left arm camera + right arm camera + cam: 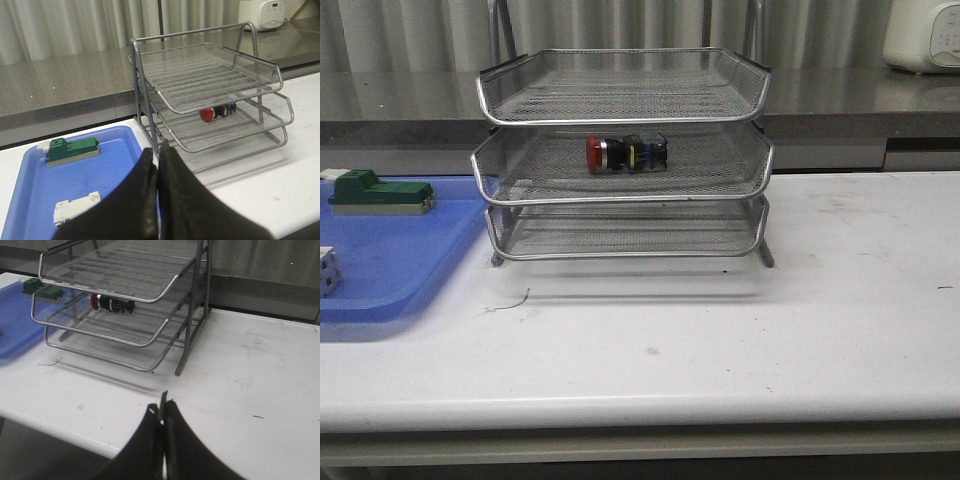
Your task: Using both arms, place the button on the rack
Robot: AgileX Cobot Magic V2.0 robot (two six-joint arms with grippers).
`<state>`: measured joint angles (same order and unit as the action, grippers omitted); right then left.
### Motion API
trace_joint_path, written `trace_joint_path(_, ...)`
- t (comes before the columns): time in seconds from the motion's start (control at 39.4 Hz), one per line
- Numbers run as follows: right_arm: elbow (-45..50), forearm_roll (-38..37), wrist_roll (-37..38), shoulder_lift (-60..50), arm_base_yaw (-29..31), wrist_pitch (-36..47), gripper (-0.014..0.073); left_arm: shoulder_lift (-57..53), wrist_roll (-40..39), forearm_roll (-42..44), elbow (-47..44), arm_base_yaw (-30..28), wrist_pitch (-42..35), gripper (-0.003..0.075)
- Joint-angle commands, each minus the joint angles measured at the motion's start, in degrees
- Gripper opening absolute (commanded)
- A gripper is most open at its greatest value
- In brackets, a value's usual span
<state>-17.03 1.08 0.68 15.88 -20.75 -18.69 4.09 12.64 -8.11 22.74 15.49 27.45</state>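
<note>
Blue tray (400, 270) w/ green block (380, 193) and white cube (326, 270) sits at far left of the counter (720, 340). Left tool (158, 165) hangs above tray's edge, jaws pressed together, holding nothing. Center: rack (625, 195), w/ button (626, 153) lying on its side on the middle tier, red head pointing left — task appears done. Right tool (162, 412), likewise closed and empty, sits well clear of rack, prob. parked to avoid bumping it.

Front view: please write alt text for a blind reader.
A red-headed button lies on its side in the middle tier of a three-tier wire rack on a white table. A blue tray sits left of it.
</note>
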Motion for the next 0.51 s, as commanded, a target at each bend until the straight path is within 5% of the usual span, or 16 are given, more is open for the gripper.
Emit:
trace_joint_path(0.0,-1.6,0.3,0.0,0.3,0.3,4.5,-0.0109,0.6,-0.5,-0.7,1.4,-0.2,-4.8,-0.0019)
trace_joint_path(0.28,-1.6,0.3,0.0,0.3,0.3,4.5,-0.0109,-0.8,-0.5,1.3,-0.1,-0.8,-4.9,-0.0019)
trace_joint_path(0.48,-1.6,0.3,0.0,0.3,0.3,4.5,-0.0109,-5.8,-0.6,1.4,-7.8,-8.2,-6.0,-0.0019)
